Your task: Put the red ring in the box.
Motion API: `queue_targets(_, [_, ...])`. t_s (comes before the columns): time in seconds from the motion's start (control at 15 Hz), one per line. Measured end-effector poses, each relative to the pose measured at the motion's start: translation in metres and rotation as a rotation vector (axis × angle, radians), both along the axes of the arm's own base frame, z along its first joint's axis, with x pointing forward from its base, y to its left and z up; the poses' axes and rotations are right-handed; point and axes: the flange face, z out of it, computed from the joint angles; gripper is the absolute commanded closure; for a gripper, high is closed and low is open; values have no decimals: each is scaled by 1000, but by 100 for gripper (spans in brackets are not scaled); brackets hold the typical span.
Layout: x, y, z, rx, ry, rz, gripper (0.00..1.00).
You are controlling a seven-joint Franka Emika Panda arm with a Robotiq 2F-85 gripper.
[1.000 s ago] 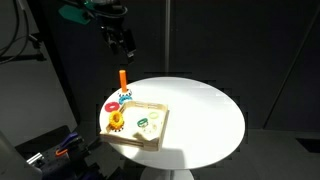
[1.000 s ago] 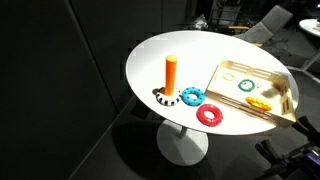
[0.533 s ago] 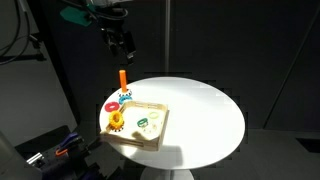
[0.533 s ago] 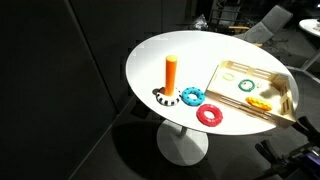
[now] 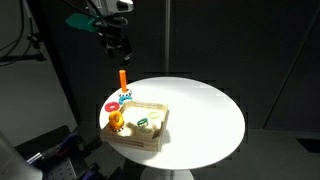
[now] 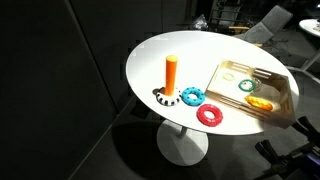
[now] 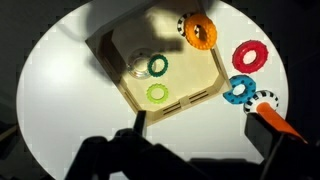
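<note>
While the small flat red-pink ring (image 6: 210, 114) lies on the round white surface (image 6: 175, 45), just beside the shallow light-wood box (image 6: 275, 85) and outside its rim, nothing is done: approach, grasp, lift and placing all remain. My fingers (image 5: 127, 50): high above the surface, seemingly spread, holding and touching nothing.

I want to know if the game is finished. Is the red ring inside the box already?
No, the red ring lies flat on the white table, just outside the box.
</note>
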Motion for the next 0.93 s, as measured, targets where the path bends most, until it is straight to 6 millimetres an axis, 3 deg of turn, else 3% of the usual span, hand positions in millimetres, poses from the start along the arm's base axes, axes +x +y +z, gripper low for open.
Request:
queue_targets(0.6, [16, 79, -52, -47, 127, 112, 0])
queue_targets(0.93, [18, 99, -74, -89, 173, 127, 0])
